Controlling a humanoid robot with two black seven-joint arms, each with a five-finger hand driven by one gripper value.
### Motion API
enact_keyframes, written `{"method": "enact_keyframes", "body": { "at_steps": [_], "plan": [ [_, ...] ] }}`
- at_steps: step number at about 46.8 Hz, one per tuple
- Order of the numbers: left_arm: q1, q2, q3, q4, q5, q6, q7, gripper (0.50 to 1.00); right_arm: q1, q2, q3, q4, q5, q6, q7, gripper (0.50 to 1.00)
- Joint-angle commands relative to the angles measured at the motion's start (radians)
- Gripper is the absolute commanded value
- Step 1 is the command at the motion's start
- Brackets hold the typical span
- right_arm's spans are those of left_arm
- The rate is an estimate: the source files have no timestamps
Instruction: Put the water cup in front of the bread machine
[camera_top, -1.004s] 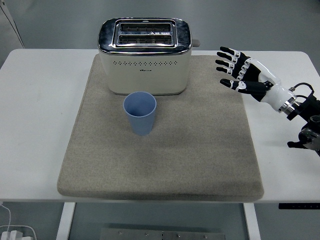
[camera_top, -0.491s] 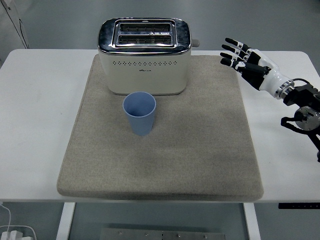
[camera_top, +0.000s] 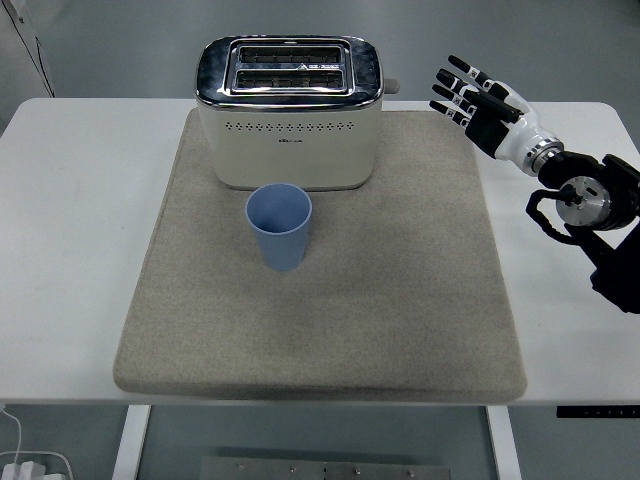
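the right hand (camera_top: 480, 102) hangs in the air above the far right corner of the grey mat (camera_top: 400, 320), its five fingers (camera_top: 455, 88) spread wide and pointing up and to the left, holding nothing. its black and white palm faces sideways, and the black arm behind it runs back to the picture's right edge, with a round wrist joint just below and right of the hand.

the blue water cup (camera_top: 281, 226) stands upright and open-mouthed on the mat, well apart from the hand, down and far to its left. it touches nothing but the mat, and no finger is near it.

the cream bread machine (camera_top: 289, 112) with its shiny chrome top sits to the left of the hand, at about the same depth on the table, on the mat's far edge. its small side lever points toward the hand, with a clear gap between lever and fingertips. the cup stands just in front of the machine's front face, slightly left of its middle, close to it but not touching.

the mat lies on the white table (camera_top: 70, 220), which stretches out beyond it on both sides
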Motion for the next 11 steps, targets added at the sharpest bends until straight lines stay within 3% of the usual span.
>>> {"method": "enact_keyframes", "body": {
  "at_steps": [1,11],
  "plan": [
    [0.000,0.000,-0.001,0.000,0.000,0.000,0.000,1.000,-0.001,0.000,0.001,0.002,0.000,0.006,0.001,0.924],
    [0.000,0.000,-0.001,0.000,0.000,0.000,0.000,1.000,-0.009,0.002,0.002,0.002,0.000,-0.002,0.005,0.924]
  ]
}}
